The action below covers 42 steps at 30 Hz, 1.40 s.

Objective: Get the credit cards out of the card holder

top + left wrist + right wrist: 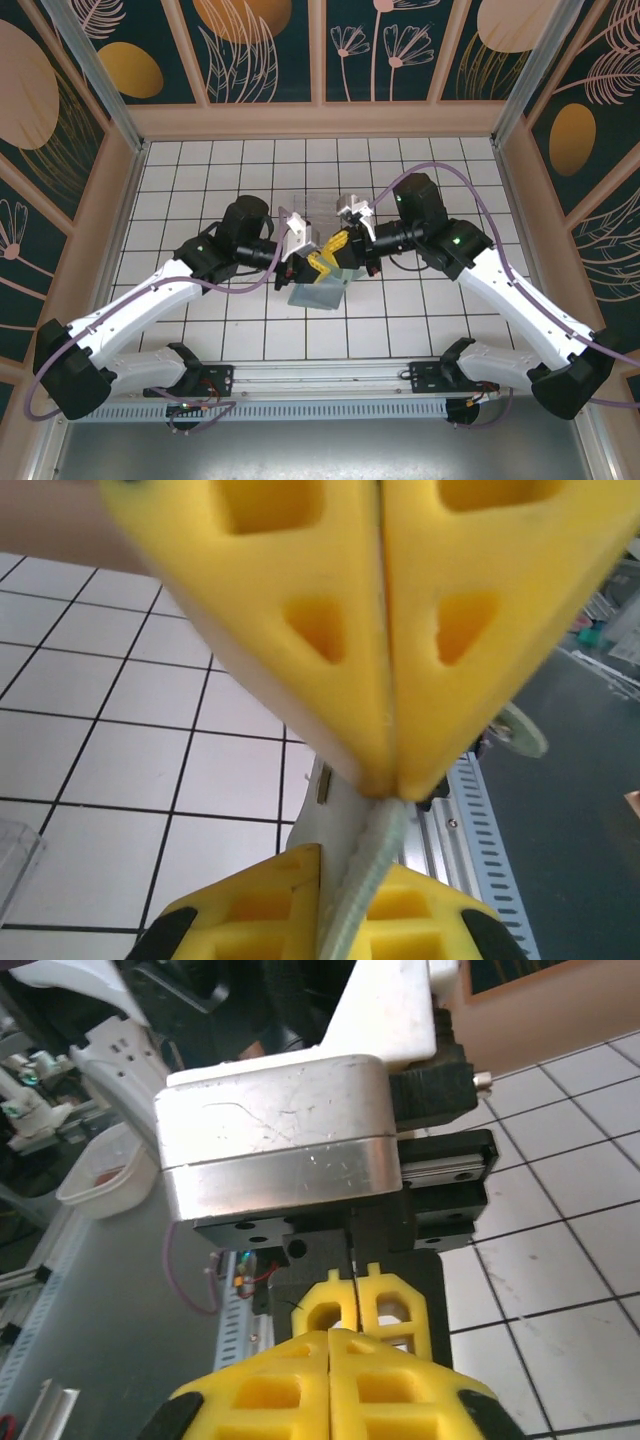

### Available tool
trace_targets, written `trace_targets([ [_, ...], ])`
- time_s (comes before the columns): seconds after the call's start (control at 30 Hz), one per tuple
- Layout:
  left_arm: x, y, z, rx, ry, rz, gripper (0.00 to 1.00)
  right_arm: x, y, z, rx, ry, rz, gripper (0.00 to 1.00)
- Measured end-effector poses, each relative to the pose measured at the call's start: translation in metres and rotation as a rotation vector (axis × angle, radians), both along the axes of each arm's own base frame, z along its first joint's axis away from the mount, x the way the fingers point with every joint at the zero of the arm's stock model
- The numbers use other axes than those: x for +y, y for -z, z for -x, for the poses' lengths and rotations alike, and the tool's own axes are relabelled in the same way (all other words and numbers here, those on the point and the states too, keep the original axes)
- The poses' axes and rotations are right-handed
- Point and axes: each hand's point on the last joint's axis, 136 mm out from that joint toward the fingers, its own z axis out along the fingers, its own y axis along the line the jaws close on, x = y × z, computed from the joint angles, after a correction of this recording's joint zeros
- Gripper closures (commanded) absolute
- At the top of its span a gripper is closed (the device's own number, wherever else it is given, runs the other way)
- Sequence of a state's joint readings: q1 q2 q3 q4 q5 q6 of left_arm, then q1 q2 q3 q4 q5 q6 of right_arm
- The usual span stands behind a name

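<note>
Though crowded by both arms, shows the card holder [318,293] over the middle of the table [200,170], a little toward the near edge, hanging as a grey-green flap below the yellow fingers. Cannot tell from above whether it touches the tiles. Puts the left gripper [322,268] and the right gripper [338,250] tip to tip, reaching in from the table's left and right sides.

From the left wrist, finds the left gripper [385,780] pressed closed on the thin grey-green edge of the card holder [374,835]. Just above, has the right gripper [340,880] clamped on that same edge. Leaves a pale surface beside the edge; cannot tell whether card or lining.

From the right wrist, presents the right gripper [330,1345] squeezed together, with the left gripper [353,1305] just beyond, also closed.
</note>
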<state>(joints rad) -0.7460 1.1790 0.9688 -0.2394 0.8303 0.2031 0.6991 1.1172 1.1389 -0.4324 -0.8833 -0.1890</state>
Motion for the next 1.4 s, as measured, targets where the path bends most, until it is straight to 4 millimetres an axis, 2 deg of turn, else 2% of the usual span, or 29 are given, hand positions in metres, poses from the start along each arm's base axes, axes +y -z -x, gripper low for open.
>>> trace_targets([
  [0.03,0.000,0.000,-0.004,-0.004,-0.024,0.001,1.00,0.000,-0.001,-0.007,-0.004,0.037,0.001,0.55],
  [0.1,0.001,0.001,-0.012,-0.012,-0.085,0.007,1.00,-0.001,-0.005,-0.021,-0.016,0.124,-0.006,0.49],
  [0.2,0.009,0.000,-0.028,-0.021,-0.221,0.033,1.00,-0.008,-0.012,-0.039,-0.025,0.260,-0.033,0.48],
  [0.3,0.019,-0.011,-0.045,-0.011,-0.373,0.101,1.00,-0.018,-0.022,-0.053,-0.017,0.394,-0.078,0.47],
  [0.4,0.034,-0.031,-0.064,0.005,-0.537,0.216,1.00,-0.031,-0.035,-0.066,-0.001,0.531,-0.153,0.47],
  [0.5,0.054,-0.057,-0.076,0.022,-0.681,0.365,1.00,-0.050,-0.043,-0.067,0.033,0.637,-0.258,0.46],
  [0.6,0.079,-0.090,-0.080,0.041,-0.794,0.569,1.00,-0.064,-0.049,-0.062,0.067,0.685,-0.368,0.45],
  [0.7,0.104,-0.114,-0.078,0.078,-0.854,0.774,1.00,-0.067,-0.056,-0.059,0.111,0.682,-0.471,0.44],
  [0.83,0.123,-0.135,-0.076,0.143,-0.874,0.958,1.00,-0.059,-0.057,-0.060,0.199,0.633,-0.562,0.42],
  [1.0,0.145,-0.161,-0.068,0.227,-0.847,1.171,1.00,-0.032,-0.057,-0.065,0.295,0.543,-0.601,0.43],
  [1.13,0.154,-0.168,-0.067,0.303,-0.815,1.290,1.00,-0.010,-0.061,-0.065,0.332,0.471,-0.610,0.46],
  [1.23,0.156,-0.171,-0.068,0.355,-0.786,1.342,1.00,0.008,-0.071,-0.065,0.341,0.414,-0.623,0.49],
  [1.4,0.160,-0.177,-0.067,0.417,-0.739,1.417,1.00,0.024,-0.083,-0.068,0.350,0.367,-0.647,0.52],
])
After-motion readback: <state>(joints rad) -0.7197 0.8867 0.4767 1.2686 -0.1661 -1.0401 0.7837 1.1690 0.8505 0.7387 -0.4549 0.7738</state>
